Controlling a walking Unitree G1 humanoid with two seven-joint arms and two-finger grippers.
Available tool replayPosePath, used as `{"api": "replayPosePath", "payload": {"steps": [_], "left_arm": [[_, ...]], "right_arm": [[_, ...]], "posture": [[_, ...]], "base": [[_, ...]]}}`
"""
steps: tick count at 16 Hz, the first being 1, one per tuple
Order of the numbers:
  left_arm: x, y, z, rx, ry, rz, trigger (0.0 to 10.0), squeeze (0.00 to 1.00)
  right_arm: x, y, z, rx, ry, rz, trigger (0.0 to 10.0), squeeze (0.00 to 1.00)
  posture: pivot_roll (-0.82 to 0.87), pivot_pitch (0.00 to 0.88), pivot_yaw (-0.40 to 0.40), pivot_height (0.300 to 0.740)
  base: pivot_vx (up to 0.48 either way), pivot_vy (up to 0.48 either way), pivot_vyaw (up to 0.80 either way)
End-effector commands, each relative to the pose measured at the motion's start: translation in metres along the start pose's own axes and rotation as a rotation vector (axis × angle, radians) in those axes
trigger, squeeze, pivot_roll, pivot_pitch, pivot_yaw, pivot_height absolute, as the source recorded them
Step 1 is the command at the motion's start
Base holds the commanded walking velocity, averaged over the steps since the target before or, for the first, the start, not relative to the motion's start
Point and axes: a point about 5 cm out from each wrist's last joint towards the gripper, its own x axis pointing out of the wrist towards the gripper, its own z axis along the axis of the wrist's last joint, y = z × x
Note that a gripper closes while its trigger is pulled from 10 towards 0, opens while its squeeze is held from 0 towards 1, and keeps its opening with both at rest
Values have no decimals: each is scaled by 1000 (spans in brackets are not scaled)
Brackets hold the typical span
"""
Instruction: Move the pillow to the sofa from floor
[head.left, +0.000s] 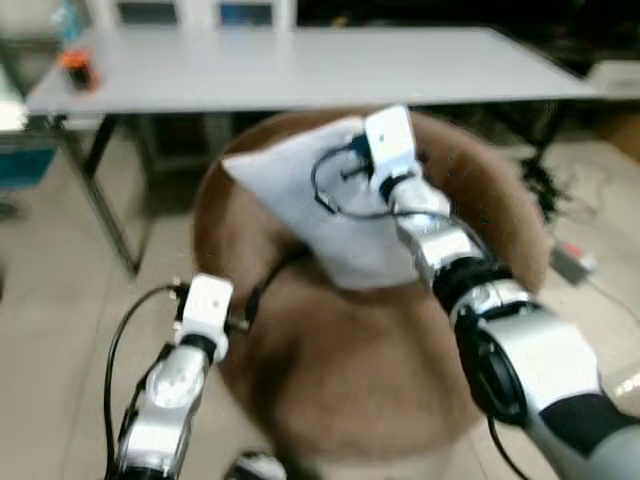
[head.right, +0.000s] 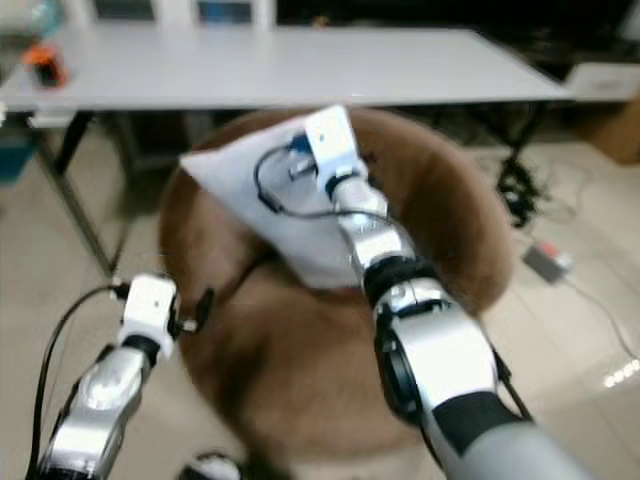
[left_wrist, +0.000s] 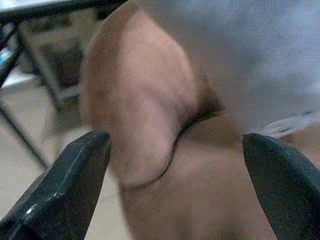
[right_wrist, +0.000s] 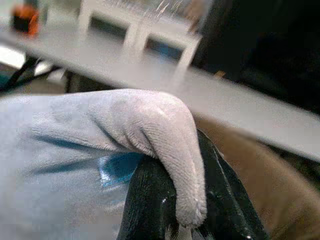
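Observation:
A pale grey pillow (head.left: 320, 205) hangs from my right gripper over the seat of a round brown sofa chair (head.left: 350, 380). My right gripper (right_wrist: 172, 210) is shut on the pillow's edge (right_wrist: 165, 135), a fold of the fabric pinched between its black fingers; the right arm reaches over the seat to it (head.right: 330, 150). My left gripper (left_wrist: 175, 160) is open near the chair's left rim, with the brown cushion (left_wrist: 150, 115) and part of the pillow (left_wrist: 260, 75) ahead of its fingers (left_wrist: 75, 175). The left wrist (head.left: 205, 310) hovers at the chair's left side.
A long grey table (head.left: 300, 65) stands right behind the chair, its black legs (head.left: 105, 200) at the left. An orange object (head.left: 78, 68) sits on the table's left end. Cables and a power strip (head.left: 570, 262) lie on the floor to the right.

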Motion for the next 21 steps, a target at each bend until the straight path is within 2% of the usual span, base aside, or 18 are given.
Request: {"api": "replayPosePath", "payload": {"steps": [1,5,12,15,18,21], "left_arm": [[-3,2,6,11,-25,20,10000,0],[-12,0,-1,0,4,51,10000,0],[-19,-6,-4,-24,26,65,10000,0],[-17,-5,-3,-37,20,72,10000,0],[-12,-6,2,-33,17,56,10000,0],[-11,-6,0,-26,29,37,10000,0]], "right_arm": [[5,-3,13,-28,-23,-3,10000,0],[4,4,6,-40,15,16,10000,0],[4,4,4,-58,30,20,10000,0],[3,6,2,-70,35,28,10000,0],[4,-1,6,-42,18,-15,10000,0],[4,-17,7,-17,23,-84,10000,0]], "posture": [[288,49,-86,740],[306,55,-116,740],[320,57,-140,740],[315,53,-140,740],[309,45,-135,740],[301,38,-121,740]], "base": [[0,0,0],[0,0,0],[0,0,0],[0,0,0],[300,0,0],[466,0,0]]}}
